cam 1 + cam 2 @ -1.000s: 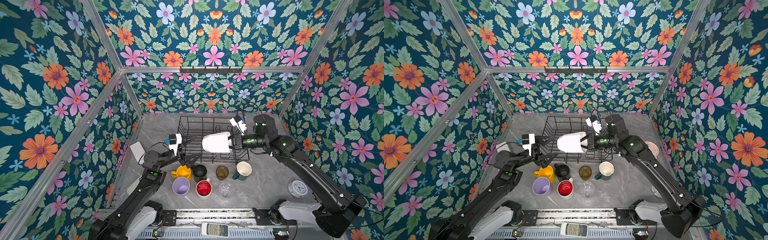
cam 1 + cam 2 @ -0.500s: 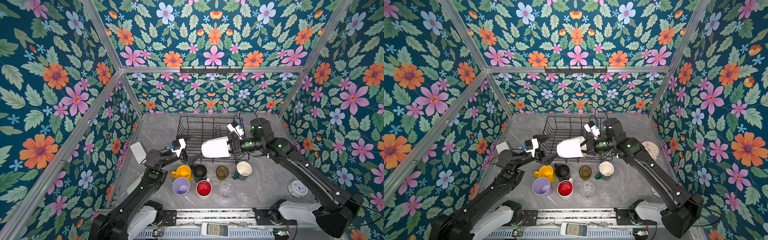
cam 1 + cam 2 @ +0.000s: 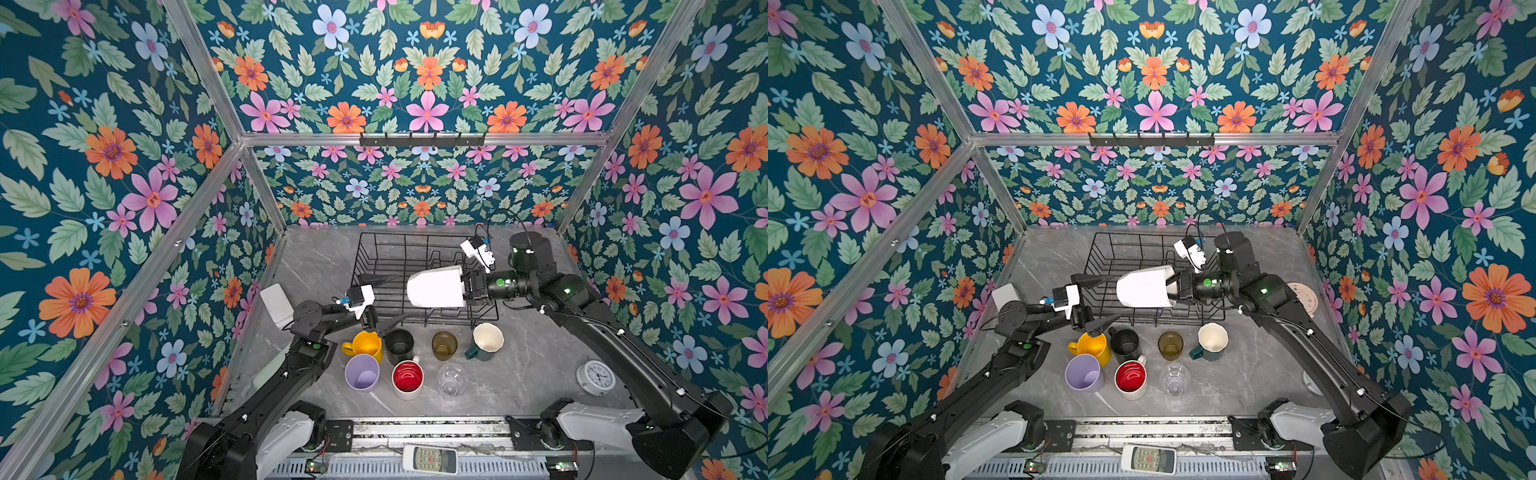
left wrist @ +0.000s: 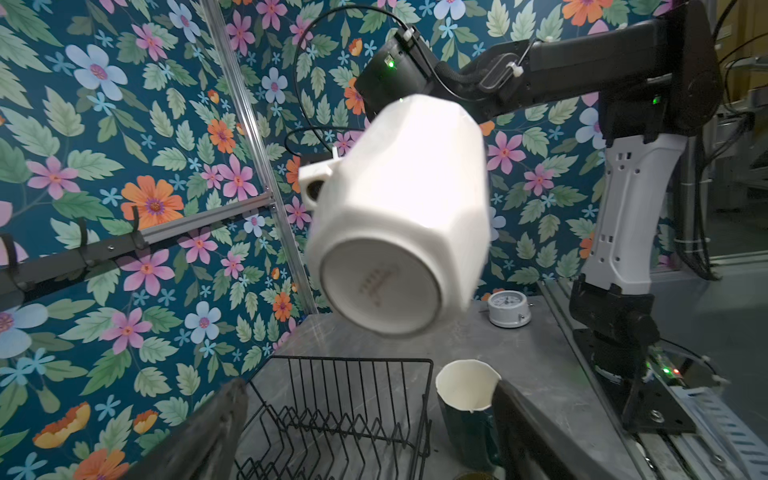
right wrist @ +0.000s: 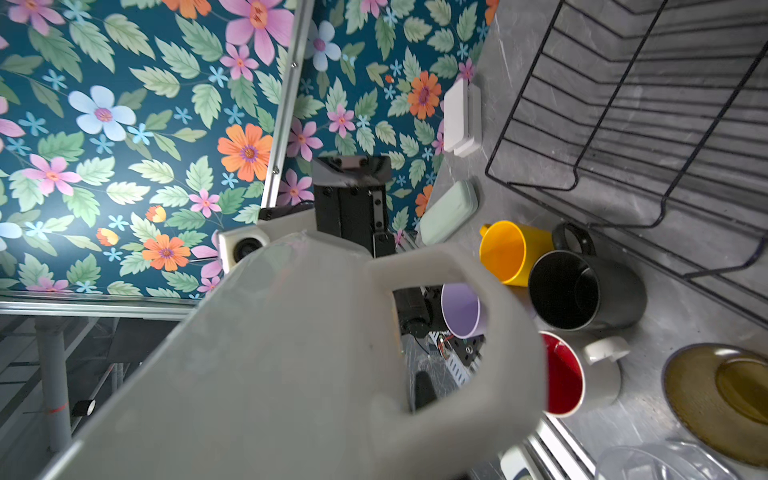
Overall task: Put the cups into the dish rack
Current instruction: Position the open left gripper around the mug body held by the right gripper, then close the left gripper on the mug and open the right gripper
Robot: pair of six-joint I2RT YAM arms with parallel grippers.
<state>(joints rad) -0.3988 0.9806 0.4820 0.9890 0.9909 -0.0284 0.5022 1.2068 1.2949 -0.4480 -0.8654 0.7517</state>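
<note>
Nearest on the bench (image 3: 519, 361) stand the lilac tumbler (image 3: 362, 372), the white/red mug (image 3: 407, 377) and the clear glass (image 3: 452, 380). Just behind them is a second row: the yellow mug (image 3: 365, 345), black mug (image 3: 400, 345), amber-olive tumbler (image 3: 444, 345) and green/white mug (image 3: 487, 338), all upright and none yet loaded. Above the yellow and black mugs, at the rack's near left corner, hangs the left pincer (image 3: 405, 296), spread wide and empty, its fingers pointing toward the right arm. Straight ahead of it is the white mug (image 3: 434, 287), held in the air by the right pincer (image 3: 469, 286), which is clamped on the mug's rim. The mug lies on its side with its long axis level, running from arm to arm. Its base faces the left pincer and its mouth faces the right wrist. The left wrist view shows that base squarely between the open fingers, clear of the wires below. Beneath and beyond the mug sits the dish rack (image 3: 419, 235), with no cups in it. The mug hangs over its near edge, so it seems either to need lowering and tipping into the rack, or passing across to the left pincer, which is close in line with it.
</note>
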